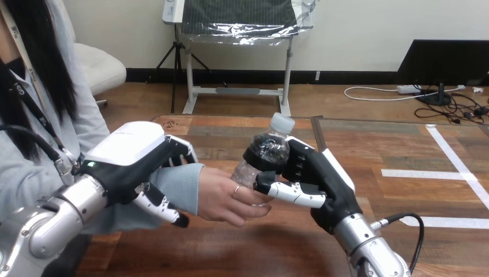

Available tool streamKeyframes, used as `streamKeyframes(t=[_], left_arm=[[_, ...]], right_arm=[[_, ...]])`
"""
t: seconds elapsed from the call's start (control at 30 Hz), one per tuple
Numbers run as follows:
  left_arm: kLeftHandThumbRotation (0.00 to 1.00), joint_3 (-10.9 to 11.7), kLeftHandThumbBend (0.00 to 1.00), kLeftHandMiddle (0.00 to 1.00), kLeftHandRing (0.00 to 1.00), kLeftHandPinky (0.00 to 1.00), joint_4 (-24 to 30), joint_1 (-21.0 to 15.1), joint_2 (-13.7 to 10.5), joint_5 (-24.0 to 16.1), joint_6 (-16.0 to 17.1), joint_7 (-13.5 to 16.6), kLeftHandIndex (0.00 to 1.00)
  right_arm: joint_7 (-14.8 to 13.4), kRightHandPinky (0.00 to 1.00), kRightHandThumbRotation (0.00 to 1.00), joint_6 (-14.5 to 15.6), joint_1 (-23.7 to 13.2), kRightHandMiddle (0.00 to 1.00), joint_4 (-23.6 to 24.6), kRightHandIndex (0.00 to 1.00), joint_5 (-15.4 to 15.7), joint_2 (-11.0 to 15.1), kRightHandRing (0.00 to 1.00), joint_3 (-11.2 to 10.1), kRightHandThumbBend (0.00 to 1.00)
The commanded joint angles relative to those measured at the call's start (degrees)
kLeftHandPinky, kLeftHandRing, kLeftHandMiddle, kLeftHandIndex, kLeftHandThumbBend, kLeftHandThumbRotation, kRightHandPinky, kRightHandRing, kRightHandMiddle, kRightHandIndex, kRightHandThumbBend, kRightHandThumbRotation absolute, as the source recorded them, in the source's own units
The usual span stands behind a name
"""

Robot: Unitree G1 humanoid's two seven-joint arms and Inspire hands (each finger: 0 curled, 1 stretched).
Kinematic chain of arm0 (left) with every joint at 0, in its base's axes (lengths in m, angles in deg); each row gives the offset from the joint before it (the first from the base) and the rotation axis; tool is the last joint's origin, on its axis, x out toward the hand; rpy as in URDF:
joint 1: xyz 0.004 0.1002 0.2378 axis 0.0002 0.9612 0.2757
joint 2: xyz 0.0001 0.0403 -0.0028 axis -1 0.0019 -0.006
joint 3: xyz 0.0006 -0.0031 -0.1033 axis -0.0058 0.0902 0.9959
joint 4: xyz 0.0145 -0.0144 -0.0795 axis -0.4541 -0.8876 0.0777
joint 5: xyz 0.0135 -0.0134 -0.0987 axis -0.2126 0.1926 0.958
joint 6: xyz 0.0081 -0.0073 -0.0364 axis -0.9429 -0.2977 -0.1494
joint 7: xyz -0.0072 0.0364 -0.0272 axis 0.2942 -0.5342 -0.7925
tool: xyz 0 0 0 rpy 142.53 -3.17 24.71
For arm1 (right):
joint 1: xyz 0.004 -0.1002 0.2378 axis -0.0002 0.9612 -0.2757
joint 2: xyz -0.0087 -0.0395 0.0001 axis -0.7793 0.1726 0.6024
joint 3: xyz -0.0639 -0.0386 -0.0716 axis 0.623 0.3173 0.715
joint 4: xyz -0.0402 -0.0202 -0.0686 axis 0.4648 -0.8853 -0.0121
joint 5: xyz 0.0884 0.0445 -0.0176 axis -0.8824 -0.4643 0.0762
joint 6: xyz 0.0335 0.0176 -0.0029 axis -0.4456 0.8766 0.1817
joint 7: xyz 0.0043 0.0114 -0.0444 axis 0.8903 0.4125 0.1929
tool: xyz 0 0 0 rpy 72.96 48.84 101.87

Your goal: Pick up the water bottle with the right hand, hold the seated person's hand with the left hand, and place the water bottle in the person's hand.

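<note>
Wooden plank counter (242, 248), above which the right hand (314, 173) grips the near-upright water bottle (268, 151), thumb across its front, while the person's hand (222, 199) cups its base from the left. The left hand (130, 156) opens by the person's wrist at the grey sleeve (181, 184), fingers over and thumb in front. The bottle's lower part is hidden behind the thumb and the person's fingers, so whether it rests on the palm cannot be told.

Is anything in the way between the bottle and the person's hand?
No, nothing visible. The water bottle, held in the right hand, touches the person's hand, while the left hand opens by the person's wrist.
</note>
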Motion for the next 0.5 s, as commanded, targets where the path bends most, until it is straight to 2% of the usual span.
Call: streamKeyframes(t=[0.0,0.2,0.47], left_arm=[[0.25,1.7,1.00,0.66,0.60,0.53,5.1,-1.5,-0.1,0.0,-1.5,0.5,0.68],[0.31,1.6,1.00,0.71,0.64,0.57,6.5,-0.6,-0.3,0.3,-2.4,0.2,0.75],[0.35,1.8,1.00,0.76,0.70,0.62,6.4,0.7,-0.3,1.0,-1.5,1.2,0.81]], right_arm=[[-1.4,0.91,0.42,-2.2,-3.7,0.84,0.9,0.90,1.1,0.8,0.88,0.7,0.94],[-2.6,0.92,0.48,-2.7,-4.0,0.86,0.5,0.92,2.0,1.5,0.89,0.7,0.95],[-3.3,0.94,0.54,-2.4,-4.5,0.86,0.1,0.93,2.1,2.3,0.89,0.4,0.95]])
